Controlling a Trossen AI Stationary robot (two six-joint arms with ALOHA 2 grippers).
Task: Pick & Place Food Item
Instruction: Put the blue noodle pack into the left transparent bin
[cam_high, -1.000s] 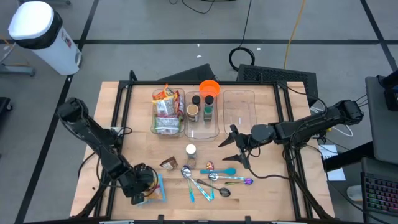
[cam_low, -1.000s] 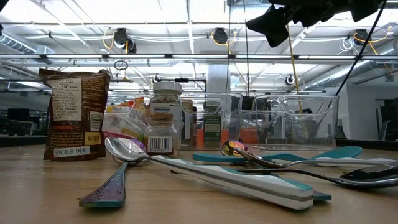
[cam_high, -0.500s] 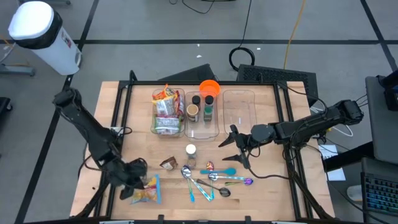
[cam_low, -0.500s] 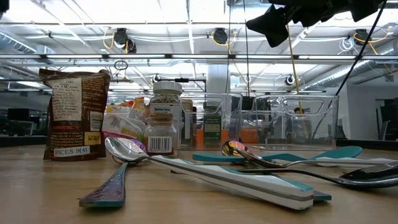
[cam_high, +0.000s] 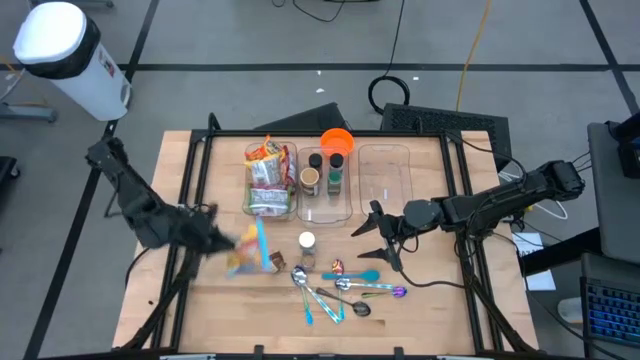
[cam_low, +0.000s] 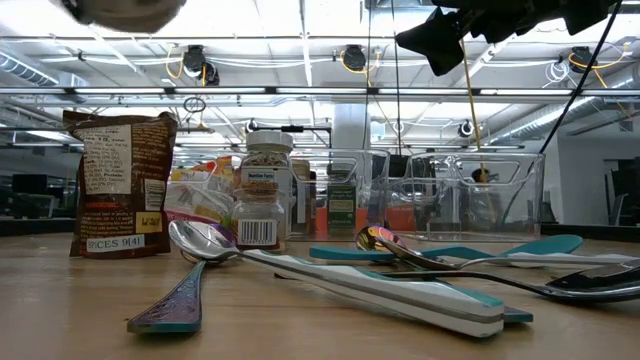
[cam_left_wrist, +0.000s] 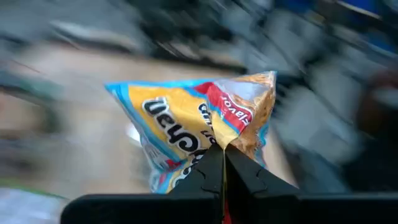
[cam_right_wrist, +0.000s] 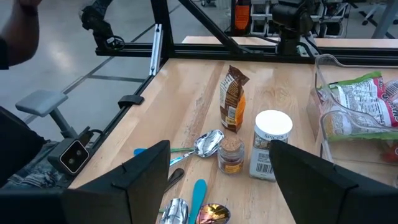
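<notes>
the left gripper has its fingers clamped on the chip bag, held above the table near the snack bin — best carried level and lowered gently among the packets already there. the middle bin holds spice jars; the right bin looks empty. the right gripper waits, fingers apart.

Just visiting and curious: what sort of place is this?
Probably a robotics lab or workshop: two dark robot arms flank a wooden table, the left gripper holds a snack bag, and cables lie on the floor.
</notes>
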